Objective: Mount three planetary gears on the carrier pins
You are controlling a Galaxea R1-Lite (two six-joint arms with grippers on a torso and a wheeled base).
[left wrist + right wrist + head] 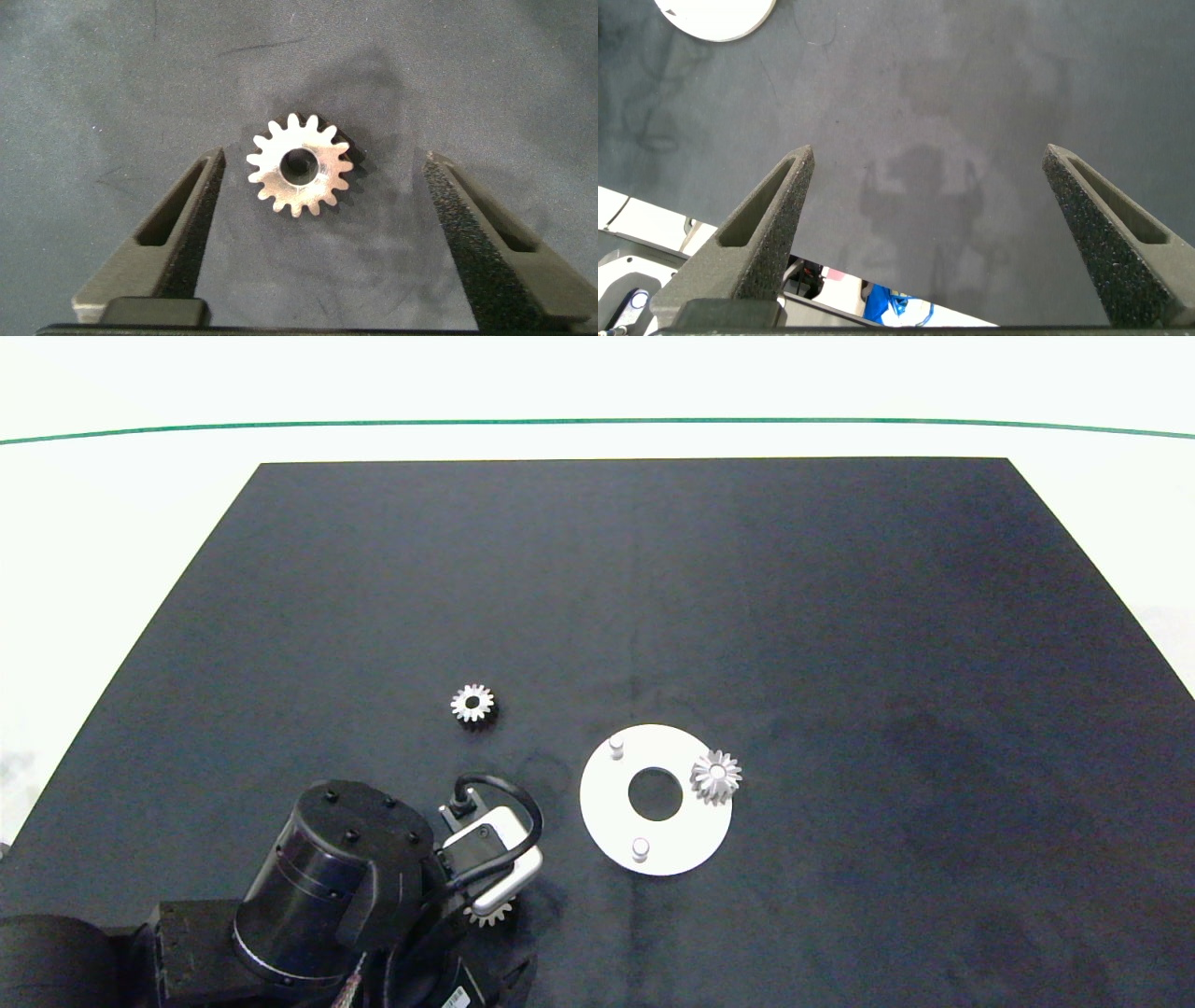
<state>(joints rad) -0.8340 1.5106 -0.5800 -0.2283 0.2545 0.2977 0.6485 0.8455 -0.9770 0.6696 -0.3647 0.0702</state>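
**Colour check: mat, disc, gears**

You have a black mat (pixel 840 616) on a white desk (pixel 112 523) crossed by a thin green line (pixel 597 421). The disc (pixel 686 835) is flat white with whitish pins (pixel 640 848). All three gears (pixel 472 703) are bright silver, the two loose ones with dark centre holes.

so there's this big black mat (pixel 747 597) covering most of the white table (pixel 112 523), kinda smudgy with faint streaks near the middle. a thin green line (pixel 597 421) curves across the far side of the table. past the mat's edge, the right wrist view catches something blue (pixel 889 305), can't tell what.
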